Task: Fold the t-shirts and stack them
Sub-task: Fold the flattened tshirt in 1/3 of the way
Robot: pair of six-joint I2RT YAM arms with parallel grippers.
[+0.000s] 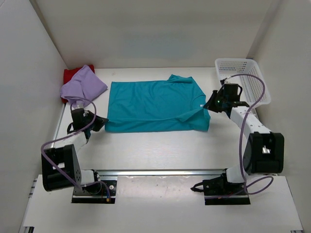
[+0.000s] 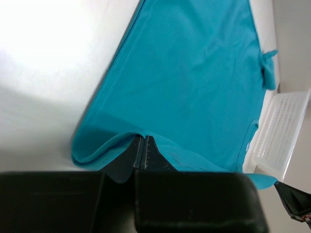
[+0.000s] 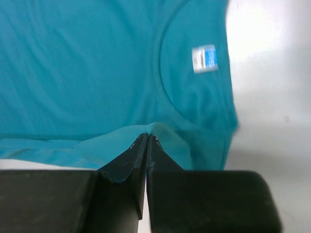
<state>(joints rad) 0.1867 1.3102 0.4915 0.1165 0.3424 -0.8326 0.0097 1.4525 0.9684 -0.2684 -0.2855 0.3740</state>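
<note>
Left pincer (image 2: 144, 145) clamped on teal t-shirt (image 1: 150, 104) near hem corner; right pincer (image 3: 147, 141) clamped on shoulder edge beside collar; shirt partly folded on desk (image 1: 160, 145); advice: lift both evenly, keep edge taut, lay onto middle of shirt.

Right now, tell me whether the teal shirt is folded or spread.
Partly folded: the teal shirt is being folded over on the table, its near edge pinched by the left gripper and right gripper.
</note>
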